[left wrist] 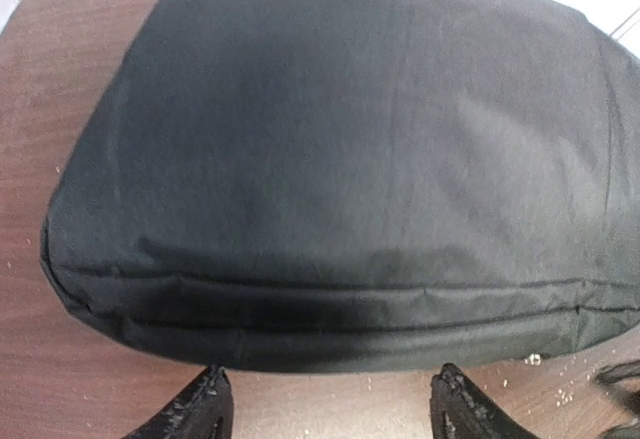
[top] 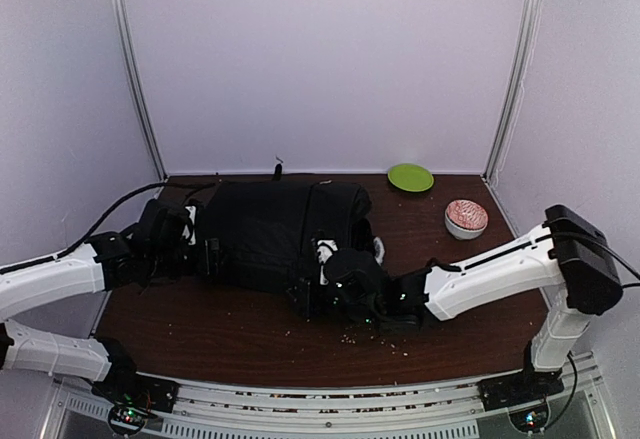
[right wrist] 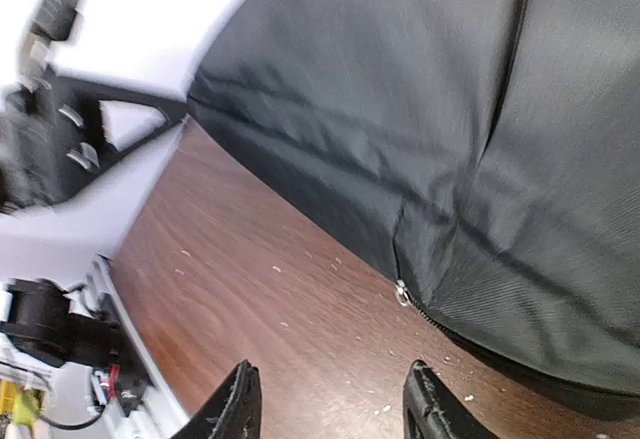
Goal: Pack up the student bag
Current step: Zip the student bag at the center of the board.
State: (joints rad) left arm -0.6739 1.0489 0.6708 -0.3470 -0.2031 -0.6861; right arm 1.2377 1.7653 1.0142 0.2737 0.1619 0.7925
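Observation:
The student bag (top: 275, 229) is a large black fabric bag lying flat in the middle of the brown table. My left gripper (top: 178, 234) sits at its left end; in the left wrist view the gripper (left wrist: 330, 404) is open and empty, with the bag's seamed edge (left wrist: 330, 209) just ahead of the fingertips (left wrist: 205, 404). My right gripper (top: 318, 294) is low at the bag's near right corner. In the right wrist view the gripper (right wrist: 330, 399) is open and empty above bare table, near a small metal zip pull (right wrist: 402, 291) on the bag (right wrist: 450, 129).
A green plate (top: 410, 177) lies at the back right of the table (top: 240, 334). A white bowl with red-white contents (top: 466, 217) stands at the right. Small crumbs (top: 350, 337) are scattered on the wood near my right gripper. White walls enclose the table.

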